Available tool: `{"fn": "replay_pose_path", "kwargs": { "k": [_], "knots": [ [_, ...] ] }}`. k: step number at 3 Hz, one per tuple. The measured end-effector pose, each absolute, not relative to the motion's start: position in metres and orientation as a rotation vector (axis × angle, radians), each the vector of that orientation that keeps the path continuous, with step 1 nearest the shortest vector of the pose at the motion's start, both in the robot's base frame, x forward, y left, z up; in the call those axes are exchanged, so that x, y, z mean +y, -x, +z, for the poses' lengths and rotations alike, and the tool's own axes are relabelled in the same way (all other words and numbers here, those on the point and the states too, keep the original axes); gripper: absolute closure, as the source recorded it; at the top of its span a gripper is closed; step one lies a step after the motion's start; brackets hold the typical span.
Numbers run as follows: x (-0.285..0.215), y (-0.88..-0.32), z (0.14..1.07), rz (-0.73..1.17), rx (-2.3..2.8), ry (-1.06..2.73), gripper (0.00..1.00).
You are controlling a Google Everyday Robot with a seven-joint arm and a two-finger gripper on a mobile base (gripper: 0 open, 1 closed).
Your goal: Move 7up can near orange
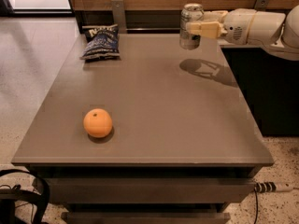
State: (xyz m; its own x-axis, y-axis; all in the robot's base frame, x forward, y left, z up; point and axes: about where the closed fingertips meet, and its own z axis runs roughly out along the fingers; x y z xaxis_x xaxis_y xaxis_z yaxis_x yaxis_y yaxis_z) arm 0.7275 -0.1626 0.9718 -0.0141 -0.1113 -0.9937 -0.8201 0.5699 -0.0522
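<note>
1 7up can (189,37), upright, held off the table (154,139) over its far right corner, its shadow lying apart below. 1 gripper (196,28) reaches in from the right, fingers pinching the can's sides. 1 orange (97,123) sits near left, well apart from the can. 1 dark blue crisp bag (101,44) lies far left.
</note>
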Motion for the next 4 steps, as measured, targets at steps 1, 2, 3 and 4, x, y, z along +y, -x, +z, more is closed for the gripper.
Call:
{"fn": "replay_pose_path", "kwargs": {
  "k": [1, 2, 3, 4],
  "knots": [
    [-0.162, -0.674, 0.986, 0.680, 1.497, 0.833, 1.00],
    [-0.155, -0.629, 0.978, 0.685, 1.527, 0.848, 1.00],
    [-0.149, -0.590, 0.967, 0.682, 1.530, 0.881, 1.00],
    [-0.129, -0.569, 0.952, 0.754, 1.497, 0.930, 1.00]
  ]
}}
